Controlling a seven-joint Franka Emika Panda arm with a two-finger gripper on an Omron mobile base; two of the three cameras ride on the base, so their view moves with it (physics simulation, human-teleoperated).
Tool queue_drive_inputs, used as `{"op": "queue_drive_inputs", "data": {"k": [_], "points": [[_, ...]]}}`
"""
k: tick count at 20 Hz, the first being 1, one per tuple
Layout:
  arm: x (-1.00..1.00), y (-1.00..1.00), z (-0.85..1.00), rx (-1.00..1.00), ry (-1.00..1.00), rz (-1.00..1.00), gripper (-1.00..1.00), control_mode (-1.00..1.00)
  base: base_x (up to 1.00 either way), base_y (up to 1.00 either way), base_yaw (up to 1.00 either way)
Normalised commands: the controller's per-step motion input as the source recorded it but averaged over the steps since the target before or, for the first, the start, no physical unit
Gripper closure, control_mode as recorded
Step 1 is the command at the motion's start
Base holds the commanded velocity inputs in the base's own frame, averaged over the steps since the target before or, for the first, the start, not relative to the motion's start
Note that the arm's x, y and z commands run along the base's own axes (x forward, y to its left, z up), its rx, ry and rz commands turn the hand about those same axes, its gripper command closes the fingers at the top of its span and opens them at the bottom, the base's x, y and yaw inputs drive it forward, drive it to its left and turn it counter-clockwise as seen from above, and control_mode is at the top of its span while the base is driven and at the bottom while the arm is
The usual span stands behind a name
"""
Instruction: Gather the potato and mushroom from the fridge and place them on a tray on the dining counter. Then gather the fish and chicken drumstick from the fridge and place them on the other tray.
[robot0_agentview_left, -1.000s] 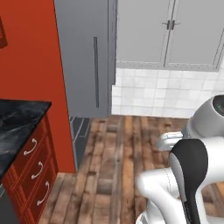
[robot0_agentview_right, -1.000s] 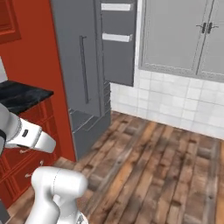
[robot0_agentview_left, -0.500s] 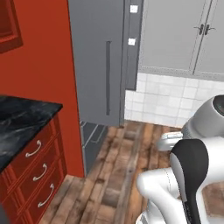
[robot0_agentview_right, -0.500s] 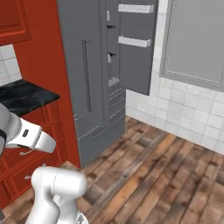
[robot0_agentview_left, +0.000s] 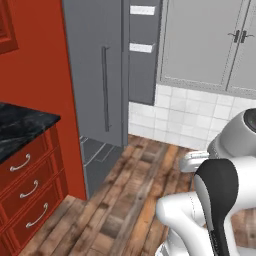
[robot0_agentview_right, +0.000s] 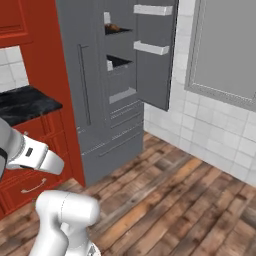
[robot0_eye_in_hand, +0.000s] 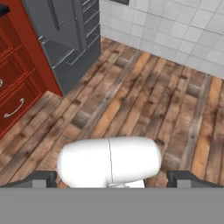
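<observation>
The tall grey fridge (robot0_agentview_left: 100, 75) stands ahead on the left, its left door partly open, with a long bar handle (robot0_agentview_left: 105, 90). Its right door (robot0_agentview_right: 155, 50) hangs open, with white-edged door shelves. In the right base view the inner shelves show, and a small brownish item (robot0_agentview_right: 114, 27) lies on the upper one; I cannot tell which food it is. Two wide drawers (robot0_agentview_right: 117, 137) sit below. My gripper (robot0_eye_in_hand: 111, 179) is open and empty, pointing down at the wooden floor away from the fridge. The trays and the dining counter are out of view.
A black counter top (robot0_agentview_left: 20, 130) over red drawers (robot0_agentview_left: 27, 192) juts out left of the fridge, beside a red side wall (robot0_agentview_left: 45, 60). Grey wall cabinets (robot0_agentview_left: 205, 40) hang over white tiles (robot0_agentview_right: 220, 130) on the right. Wooden floor (robot0_eye_in_hand: 144, 92) lies in front.
The whole picture has shifted: the base has moved, so the fridge looks nearer and more central. The open door and inner shelves now show in the right base view.
</observation>
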Motion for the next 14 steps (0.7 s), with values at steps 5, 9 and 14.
{"op": "queue_drive_inputs", "data": {"k": [5, 9, 14], "points": [[0.0, 0.0, 0.0, 0.0, 0.0, 0.0, -1.0, 1.0, 0.13, -0.91, 0.28], [0.0, 0.0, 0.0, 0.0, 0.0, 0.0, -1.0, 1.0, 0.28, -0.77, 0.34], [0.0, 0.0, 0.0, 0.0, 0.0, 0.0, -1.0, 1.0, 0.31, -0.67, 0.38]]}}
